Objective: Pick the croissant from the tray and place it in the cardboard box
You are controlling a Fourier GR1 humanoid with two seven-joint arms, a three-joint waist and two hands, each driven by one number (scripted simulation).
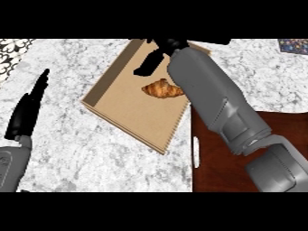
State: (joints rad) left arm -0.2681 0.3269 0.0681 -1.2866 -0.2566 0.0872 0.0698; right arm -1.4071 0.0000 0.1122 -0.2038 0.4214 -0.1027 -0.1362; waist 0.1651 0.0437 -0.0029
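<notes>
Nearest you, the dark brown tray (296, 131) sat at the lower right with your right forearm crossing over it, and nothing showed on the bare part of it. Down at the lower left your left hand (28, 110) rested at the edge, fingers straight and together, holding nothing. Next out, the cardboard box (133, 113) lay tilted across the counter (83, 158), and there it was: the croissant (162, 88) lay inside the box, on its floor, toward the far right side. Farther still, your right hand (157, 54) hung over the box's far end, fingers spread and pointing down, apart from the croissant and gripping nothing. So, by my reading, the placing looked done and the step in hand was the withdrawal. You wanted to lift that hand straight up first, fingers kept open, then draw the arm back over the tray without sweeping low, since the forearm passed close above the croissant and the box's right wall. At the far right corner a patterned tile (298, 46) sat well clear.
</notes>
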